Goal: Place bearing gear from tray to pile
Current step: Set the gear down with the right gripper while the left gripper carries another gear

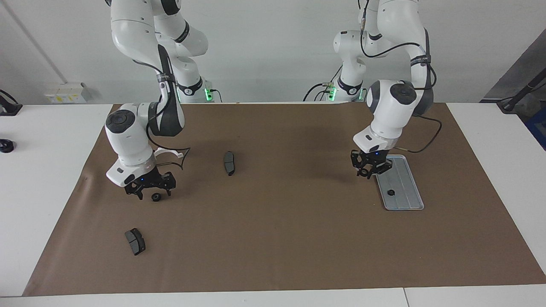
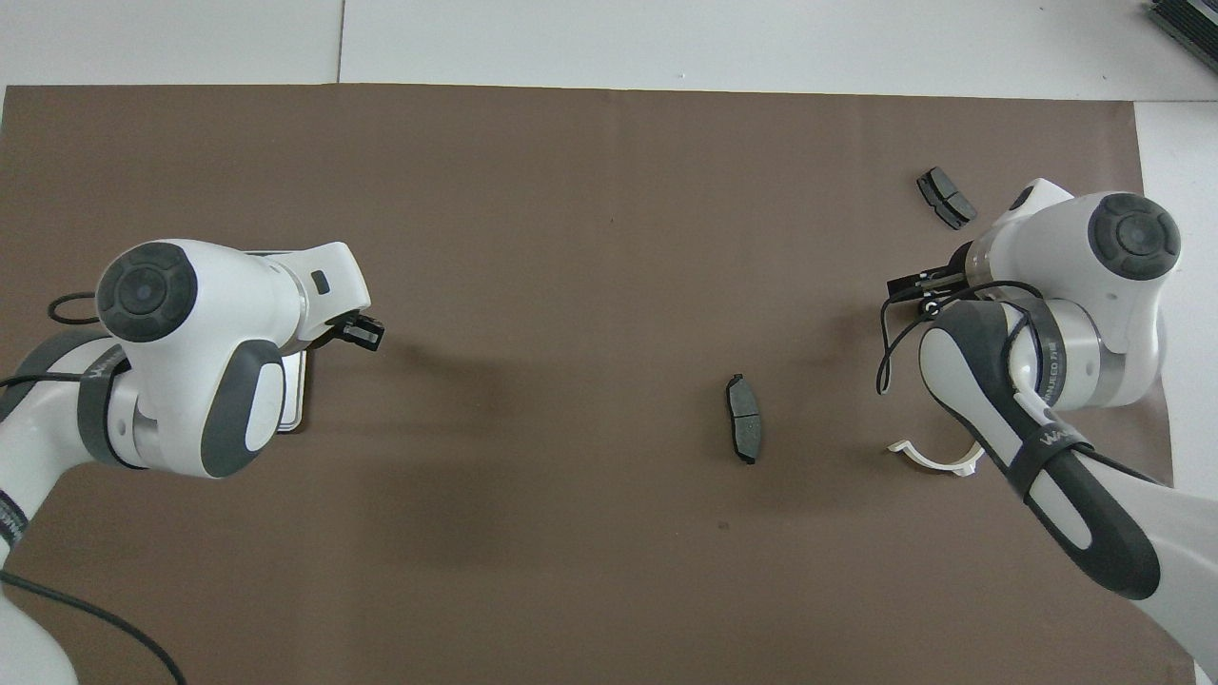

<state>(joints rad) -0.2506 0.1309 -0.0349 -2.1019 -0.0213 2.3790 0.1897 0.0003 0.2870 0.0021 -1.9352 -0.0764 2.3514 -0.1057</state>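
One small black bearing gear (image 1: 156, 197) lies alone on the brown mat at the right arm's end; no larger pile shows. My right gripper (image 1: 152, 192) stands open just above it, a finger on each side. The silver ridged tray (image 1: 409, 207) sits at the left arm's end with another bearing gear (image 1: 390, 192) in it. My left gripper (image 1: 369, 172) hangs over the mat beside the tray's edge, shut on a small dark piece that looks like a bearing gear. From overhead, the left arm covers most of the tray (image 2: 294, 385), and both the left gripper (image 2: 365, 333) and right gripper (image 2: 918, 285) show.
A dark brake pad (image 1: 229, 163) lies mid-mat, nearer the right arm's end, and another (image 1: 135, 241) near the mat's corner farthest from the robots. A white curved clip (image 1: 171, 152) lies by the right arm's wrist. The mat reaches well past the tray and the right gripper.
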